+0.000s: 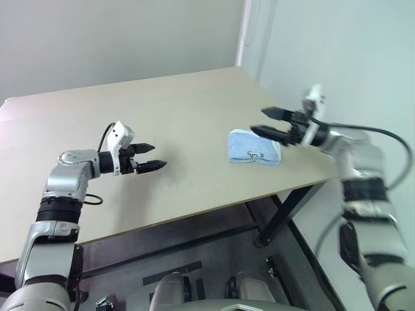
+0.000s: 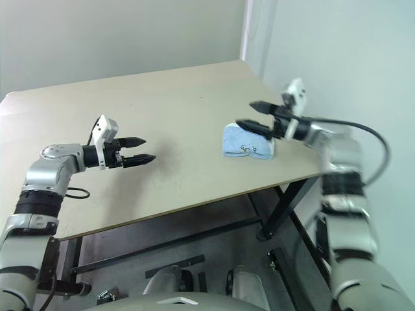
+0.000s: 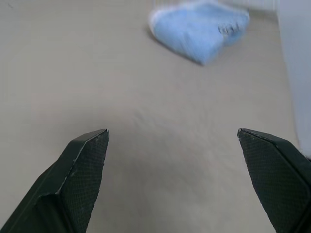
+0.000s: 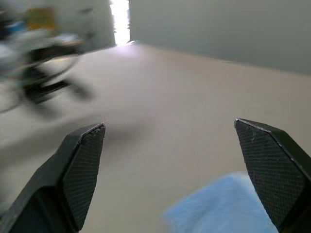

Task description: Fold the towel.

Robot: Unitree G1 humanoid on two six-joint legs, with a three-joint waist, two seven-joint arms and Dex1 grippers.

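While the folded towel (image 1: 254, 148) is lying just below the wide-open right gripper (image 1: 270, 122), near the counter (image 1: 162, 116) edge, a careless brush risks knocking it off; the left gripper (image 1: 148, 157), also open, is hovering well apart.

The towel (image 1: 253, 147) is light blue and fluffy. It is folded up into a small, thick bundle with rounded sides. It lies flat on the table (image 1: 162, 110), on the robot's right side, close to the near edge and the right corner. A whitish edge runs along its side. A small dark stitched mark shows on the side that faces the robot. Nothing is holding it.
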